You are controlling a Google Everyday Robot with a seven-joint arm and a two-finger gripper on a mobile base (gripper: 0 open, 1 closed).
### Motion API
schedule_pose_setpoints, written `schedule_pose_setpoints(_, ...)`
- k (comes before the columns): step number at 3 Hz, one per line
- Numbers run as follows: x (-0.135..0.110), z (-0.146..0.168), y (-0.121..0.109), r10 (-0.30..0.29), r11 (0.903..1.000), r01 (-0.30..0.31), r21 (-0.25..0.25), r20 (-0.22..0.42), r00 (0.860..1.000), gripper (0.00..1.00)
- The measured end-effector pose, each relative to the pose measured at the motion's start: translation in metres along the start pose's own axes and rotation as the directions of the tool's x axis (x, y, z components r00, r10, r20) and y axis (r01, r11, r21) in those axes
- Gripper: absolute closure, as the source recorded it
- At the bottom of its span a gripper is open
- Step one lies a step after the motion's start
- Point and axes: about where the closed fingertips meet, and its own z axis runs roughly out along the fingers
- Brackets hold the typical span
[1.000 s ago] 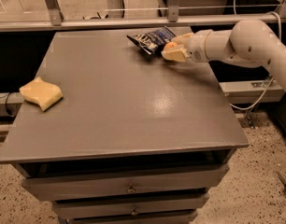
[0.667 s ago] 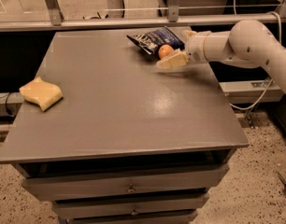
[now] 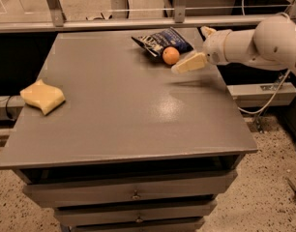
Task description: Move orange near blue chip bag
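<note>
The orange (image 3: 170, 55) sits on the grey bench (image 3: 124, 110) at its far side, touching the near edge of the blue chip bag (image 3: 162, 39), while the claw (image 3: 190, 50) hangs just to its right, fingers spread apart and empty, a yellow sponge (image 3: 42, 96) lying well apart by the left edge.

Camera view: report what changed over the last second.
The claw let go of the small round orange fruit and drew back toward the table edge, open. The fruit now sits on the grey table against the crumpled dark blue foil chip bag. Bag and pale yellow sponge stayed put.
</note>
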Motion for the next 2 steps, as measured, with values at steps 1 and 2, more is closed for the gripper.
schedule_pose_setpoints(1,0.002,-0.065,-0.001,-0.012,0.9999,0.012,-0.007,0.009,1.0,0.0)
schedule_pose_setpoints(2,0.012,-0.133,0.0,0.004,0.9999,-0.004,-0.01,0.04,0.999,0.0)
